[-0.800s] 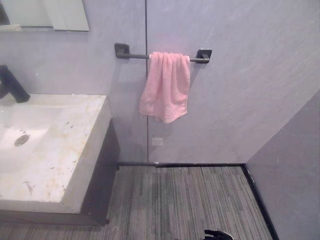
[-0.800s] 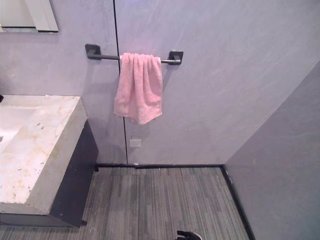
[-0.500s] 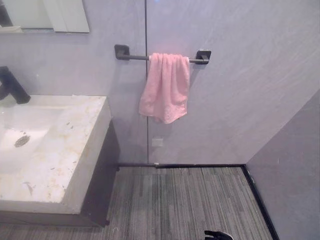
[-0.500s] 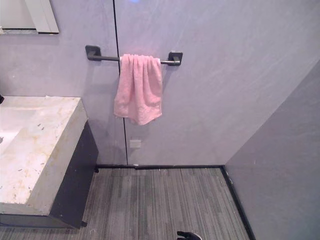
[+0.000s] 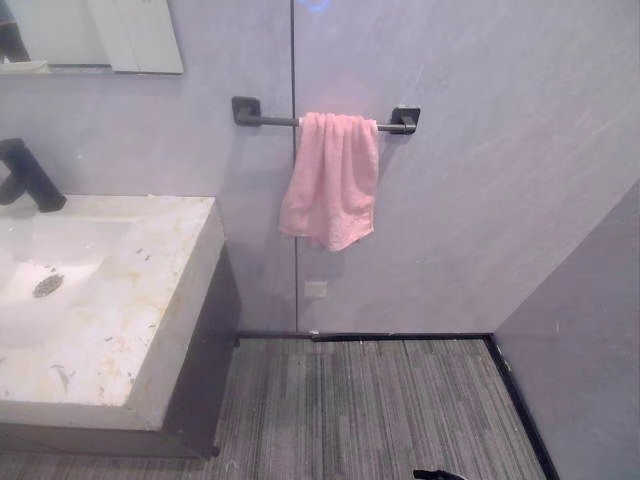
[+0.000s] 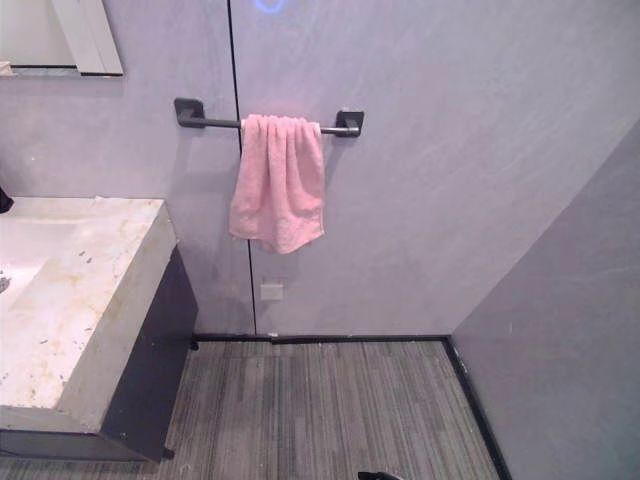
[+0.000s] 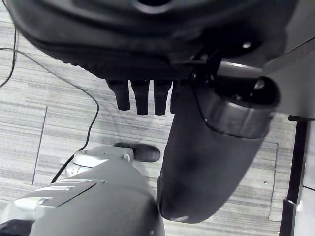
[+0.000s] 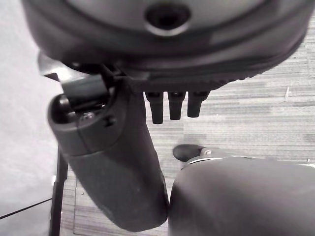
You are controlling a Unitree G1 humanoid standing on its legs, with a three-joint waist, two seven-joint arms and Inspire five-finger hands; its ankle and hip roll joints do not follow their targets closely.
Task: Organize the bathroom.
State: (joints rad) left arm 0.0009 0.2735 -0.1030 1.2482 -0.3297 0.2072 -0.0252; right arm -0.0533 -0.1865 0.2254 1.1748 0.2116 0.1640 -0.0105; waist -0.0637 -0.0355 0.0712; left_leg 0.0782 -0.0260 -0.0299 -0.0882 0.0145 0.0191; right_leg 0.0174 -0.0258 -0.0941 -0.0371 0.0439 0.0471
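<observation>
Facing the pink towel bunched on the wall rail, we keep left hand and right hand seemingly relaxed, empty; spread it evenly.

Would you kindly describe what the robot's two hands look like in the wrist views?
The left hand and right hand are both dark, nearly black, with a rounded glossy housing, a row of short ridged fingers, and a thick, smooth thumb beside them.

Mirror above the faucet; grey striped floor below
</observation>
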